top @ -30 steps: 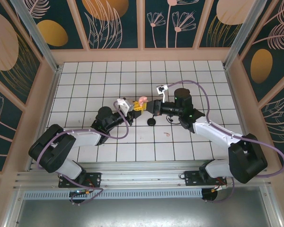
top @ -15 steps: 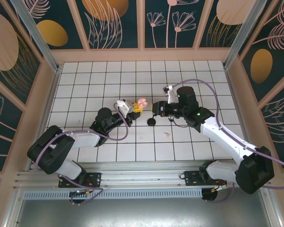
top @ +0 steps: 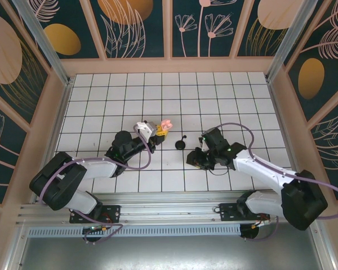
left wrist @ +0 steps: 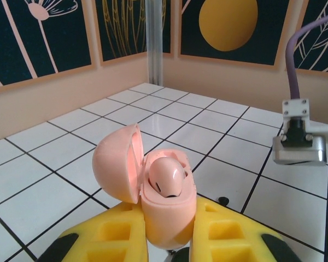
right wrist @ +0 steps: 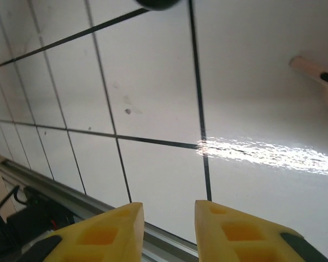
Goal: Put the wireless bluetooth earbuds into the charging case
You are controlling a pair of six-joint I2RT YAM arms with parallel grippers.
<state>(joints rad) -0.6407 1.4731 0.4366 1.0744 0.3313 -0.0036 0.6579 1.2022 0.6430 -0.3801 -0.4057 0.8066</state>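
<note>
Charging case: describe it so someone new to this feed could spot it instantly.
On the white tiled table, follow the left arm to its yellow fingers. They clamp the charging case, a pale-pink egg-shaped shell with its lid swung open and one earbud seated inside, unlike the small black disc lying nearby.

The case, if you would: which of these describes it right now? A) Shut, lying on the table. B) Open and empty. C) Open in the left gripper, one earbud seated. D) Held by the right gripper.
C: the left gripper clamps the case, lid swung open, an earbud seated inside.
</note>
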